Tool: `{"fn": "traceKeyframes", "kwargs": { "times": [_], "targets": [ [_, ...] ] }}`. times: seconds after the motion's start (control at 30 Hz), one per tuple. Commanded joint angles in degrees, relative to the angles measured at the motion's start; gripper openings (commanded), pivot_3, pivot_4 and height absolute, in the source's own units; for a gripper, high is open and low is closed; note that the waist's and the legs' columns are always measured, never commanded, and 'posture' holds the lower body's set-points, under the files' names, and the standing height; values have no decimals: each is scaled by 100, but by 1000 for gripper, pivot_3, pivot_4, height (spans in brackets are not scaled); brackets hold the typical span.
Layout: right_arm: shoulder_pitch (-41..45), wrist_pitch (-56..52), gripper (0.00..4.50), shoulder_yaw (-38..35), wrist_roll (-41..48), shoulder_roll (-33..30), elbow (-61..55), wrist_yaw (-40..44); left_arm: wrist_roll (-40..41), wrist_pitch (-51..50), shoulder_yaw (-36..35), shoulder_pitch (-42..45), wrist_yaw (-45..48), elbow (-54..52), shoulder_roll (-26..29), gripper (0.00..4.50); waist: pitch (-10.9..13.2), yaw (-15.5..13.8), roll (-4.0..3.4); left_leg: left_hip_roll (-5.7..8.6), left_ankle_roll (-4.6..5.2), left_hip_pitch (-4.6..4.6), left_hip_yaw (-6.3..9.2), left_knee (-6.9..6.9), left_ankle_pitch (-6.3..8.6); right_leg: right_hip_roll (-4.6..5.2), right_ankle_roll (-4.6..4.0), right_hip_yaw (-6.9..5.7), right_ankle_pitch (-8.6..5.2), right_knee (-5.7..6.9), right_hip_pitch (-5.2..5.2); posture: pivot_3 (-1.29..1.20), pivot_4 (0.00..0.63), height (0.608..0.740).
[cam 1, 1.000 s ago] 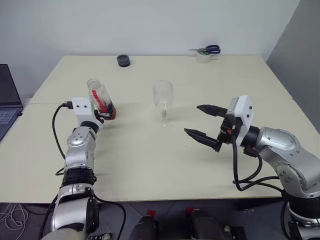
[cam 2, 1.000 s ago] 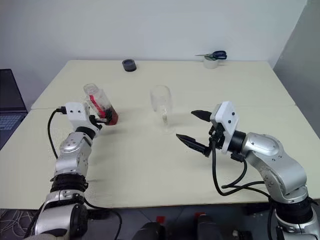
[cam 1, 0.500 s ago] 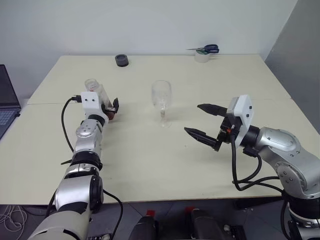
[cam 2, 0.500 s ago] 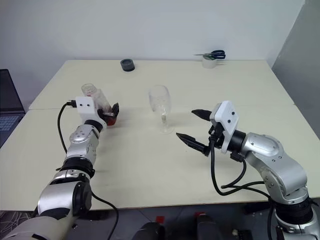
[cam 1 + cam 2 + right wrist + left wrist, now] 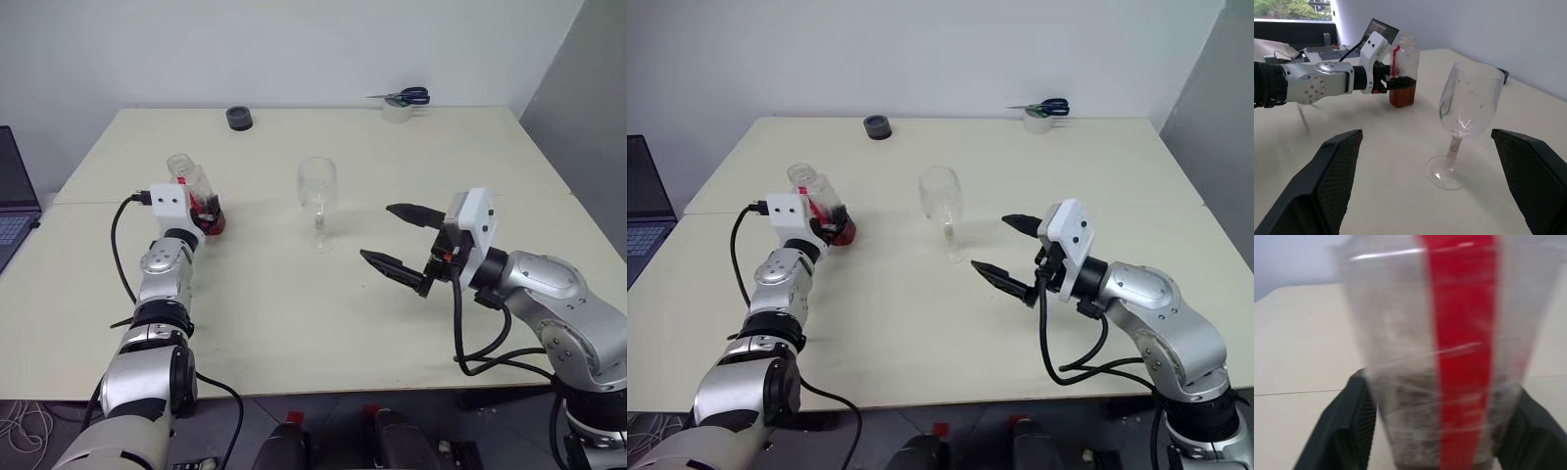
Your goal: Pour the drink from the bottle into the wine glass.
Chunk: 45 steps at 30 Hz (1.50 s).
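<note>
Securing the bottle (image 5: 194, 195) is the step in hand, and doing it well means squeezing low on the body, where the left gripper (image 5: 204, 219) now has its black fingers (image 5: 1347, 431) pressed to either side, firmly enough that the soft plastic will not slip but not so hard that it buckles. Nearest the robot, the right gripper (image 5: 400, 239) hangs above the table (image 5: 294, 313) with its jaws spread wide and nothing between them. Farther out, the wine glass (image 5: 317, 201) stands upright and looks empty, well apart from the bottle on the left, where the drink (image 5: 1402, 96) sits in the base; there is no cap on the neck. Half a second earlier the left fingers stood open around the bottle; now they have closed in on it.
</note>
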<state>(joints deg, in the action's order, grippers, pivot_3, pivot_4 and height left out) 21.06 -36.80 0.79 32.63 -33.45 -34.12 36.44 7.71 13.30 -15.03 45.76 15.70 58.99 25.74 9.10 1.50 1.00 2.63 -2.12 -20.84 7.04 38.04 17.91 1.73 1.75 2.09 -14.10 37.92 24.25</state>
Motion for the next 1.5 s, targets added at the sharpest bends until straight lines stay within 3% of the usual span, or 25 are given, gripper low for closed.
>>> {"fn": "traceKeyframes", "kwargs": {
  "times": [0.03, 0.5, 0.83, 1.1, 1.5],
  "targets": [
    [95, 118, 4500, -37, -28, 7, -104, -2, 23, 166, -59, 71, 16, -92, 154, 1851, 0, 0, 0, 0, 0, 0, 0, 0, 0, 0, 0, 0, 0, 0, 0, 0, 150, 740],
    [543, -10, 4500, -198, -1, 184, 71, -421, -42, 24, 162, 393, 211, -492, 109, 1737, 1, 1, 4, 0, 0, -2, 0, 1, 0, 0, 0, 0, 0, 3, 3, 0, 150, 740],
    [810, 525, 4500, -95, -501, 529, 661, -646, -1145, 873, 1425, 1431, 1175, -686, 421, 1737, 5, 4, 15, 9, 0, -8, -5, 2, 0, 7, 0, 2, 0, 4, 9, 0, 150, 740],
    [1101, 548, 4500, -158, -554, 925, 835, -945, -1469, 1367, 1748, 2064, 1575, -291, 576, 1737, 6, 46, 15, 6, 0, -8, -15, -1, 0, 4, 0, 9, 0, 14, 21, 0, 150, 740],
    [1316, 524, 4500, -31, -665, 1174, 895, -1016, -2583, 2342, 2552, 2447, 1435, 217, 1037, 1737, 6, 38, 14, 9, 1, -10, -15, 0, 0, 3, 0, 8, 0, 14, 22, 0, 150, 740]
  ]
}}
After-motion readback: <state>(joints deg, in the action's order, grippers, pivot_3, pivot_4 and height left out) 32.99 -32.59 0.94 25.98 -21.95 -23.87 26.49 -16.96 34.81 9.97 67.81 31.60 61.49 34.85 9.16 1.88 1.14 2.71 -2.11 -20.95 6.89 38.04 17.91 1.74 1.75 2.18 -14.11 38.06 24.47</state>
